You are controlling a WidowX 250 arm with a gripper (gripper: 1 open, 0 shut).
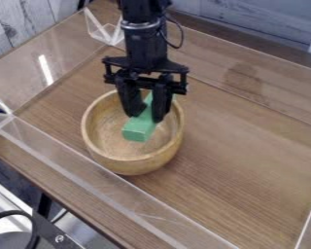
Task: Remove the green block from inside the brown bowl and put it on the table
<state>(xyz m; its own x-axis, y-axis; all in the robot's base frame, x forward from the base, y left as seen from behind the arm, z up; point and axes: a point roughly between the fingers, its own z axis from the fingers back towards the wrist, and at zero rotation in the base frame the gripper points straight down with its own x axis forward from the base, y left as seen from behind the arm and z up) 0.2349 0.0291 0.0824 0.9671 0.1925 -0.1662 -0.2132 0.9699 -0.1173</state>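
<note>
The green block (140,127) is tilted inside the brown bowl (98,146), its middle between my fingers and its lower end lifted off the bowl's floor. My gripper (143,110) points down into the bowl and is shut on the green block, with one black finger (125,101) on each side of it. The bowl stands on the table (249,146), left of the middle.
Low clear acrylic walls (67,185) border the tabletop at the front and left. Bare wood-grain surface lies to the right of the bowl and behind it. A dark object shows at the bottom left corner, outside the wall.
</note>
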